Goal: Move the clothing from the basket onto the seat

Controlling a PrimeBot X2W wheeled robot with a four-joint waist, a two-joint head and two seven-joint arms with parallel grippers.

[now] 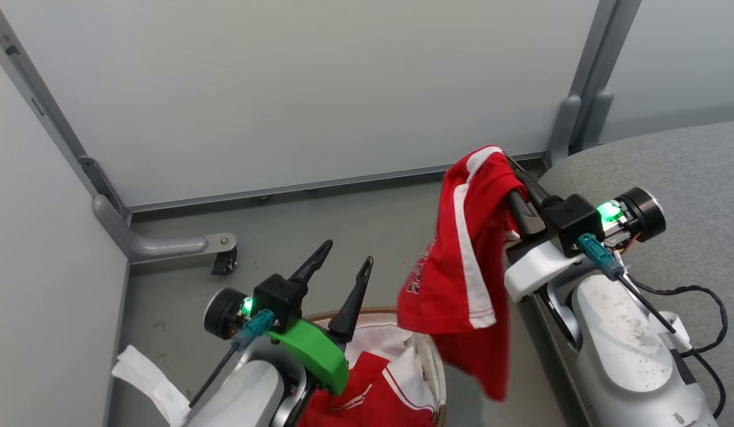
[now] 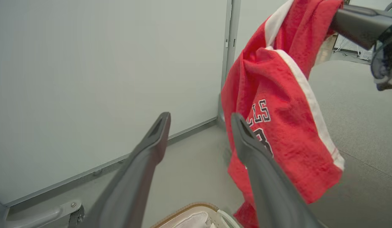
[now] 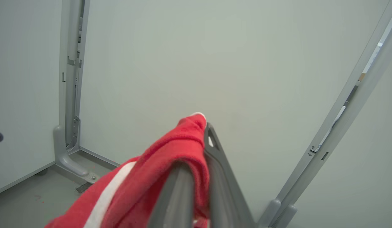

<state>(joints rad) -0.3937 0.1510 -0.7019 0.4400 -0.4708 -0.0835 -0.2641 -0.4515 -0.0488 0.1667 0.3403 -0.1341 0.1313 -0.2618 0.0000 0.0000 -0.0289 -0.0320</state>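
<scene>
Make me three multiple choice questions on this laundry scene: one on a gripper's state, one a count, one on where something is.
1. The left gripper is: A. open and empty; B. shut on cloth; C. shut on a handle.
2. Red garments in view: A. one; B. two; C. four.
3. The lifted garment hangs from: A. the left gripper; B. the right gripper; C. a wall hook.
Answers: A, its fingers stand apart, nothing between; B, a second garment lies in the basket; B, shut fingers pinch its top.
</scene>
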